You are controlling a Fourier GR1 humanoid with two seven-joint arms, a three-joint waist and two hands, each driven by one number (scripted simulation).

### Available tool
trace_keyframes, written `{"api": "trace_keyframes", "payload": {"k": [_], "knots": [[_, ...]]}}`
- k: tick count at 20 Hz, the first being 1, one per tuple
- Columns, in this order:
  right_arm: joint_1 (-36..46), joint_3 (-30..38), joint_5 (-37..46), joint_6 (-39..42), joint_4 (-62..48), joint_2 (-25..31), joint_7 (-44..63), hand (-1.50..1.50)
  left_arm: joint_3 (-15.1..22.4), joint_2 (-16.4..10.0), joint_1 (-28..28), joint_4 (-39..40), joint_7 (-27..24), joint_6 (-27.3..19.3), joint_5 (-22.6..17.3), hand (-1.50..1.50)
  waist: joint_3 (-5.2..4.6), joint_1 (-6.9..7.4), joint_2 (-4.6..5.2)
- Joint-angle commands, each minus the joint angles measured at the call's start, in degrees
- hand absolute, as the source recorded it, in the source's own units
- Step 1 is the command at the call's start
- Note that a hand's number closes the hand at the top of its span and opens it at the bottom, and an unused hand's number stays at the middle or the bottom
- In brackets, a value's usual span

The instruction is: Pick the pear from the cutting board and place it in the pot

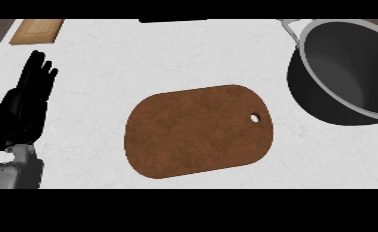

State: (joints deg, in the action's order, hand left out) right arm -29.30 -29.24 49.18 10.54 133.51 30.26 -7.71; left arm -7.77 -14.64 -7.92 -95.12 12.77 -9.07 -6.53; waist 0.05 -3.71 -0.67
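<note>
A brown cutting board (198,131) with a small hole near its right edge lies flat in the middle of the white counter; nothing shows on it. No pear is visible anywhere in the head view. A large dark pot (325,93) with a grey rim and a handle at its top left stands at the right edge, partly cut off; the part of its inside that shows holds nothing. My left hand (26,106) rests open at the far left, fingers straight and pointing up, well apart from the board. My right hand does not show.
A light wooden item (35,30) lies at the back left corner of the counter. A dark strip (173,20) sits at the counter's back edge. White counter (184,56) stretches between the board and the back.
</note>
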Motion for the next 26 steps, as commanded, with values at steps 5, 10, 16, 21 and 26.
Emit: {"api": "trace_keyframes", "payload": {"k": [5, 10, 16, 21, 26], "knots": [[-5.7, 13.5, -12.3, -7.8, 13.8, -5.8, -1.0, 1.50, 0.4, 0.4, -1.1, -1.5, 1.4, -0.5, -0.1, 0.00, 0.06, 0.48, 0.13], [-1.8, 23.2, -17.4, -5.6, 13.3, -8.6, 1.4, 1.50, 2.0, 1.3, -1.2, -1.3, 1.3, -0.8, 1.2, 0.00, -0.02, 1.79, 0.55], [5.7, 33.2, -27.7, 0.1, 6.4, -10.8, 3.7, 1.50, 0.1, -0.7, -1.7, -0.6, 1.1, 1.8, -1.1, 0.00, -0.04, 2.95, 0.67], [17.4, 48.3, -42.7, 6.3, -5.8, -4.8, 7.3, 1.50, 1.5, 1.0, -3.0, 0.8, 0.3, 1.5, -0.3, 0.00, -0.07, 3.84, 0.83], [29.2, 53.6, -51.1, 8.8, -25.5, -0.3, 6.1, 1.50, 1.9, 1.2, -3.0, 0.8, 0.3, 1.5, 0.5, 0.00, -0.01, 4.71, 0.93]]}}
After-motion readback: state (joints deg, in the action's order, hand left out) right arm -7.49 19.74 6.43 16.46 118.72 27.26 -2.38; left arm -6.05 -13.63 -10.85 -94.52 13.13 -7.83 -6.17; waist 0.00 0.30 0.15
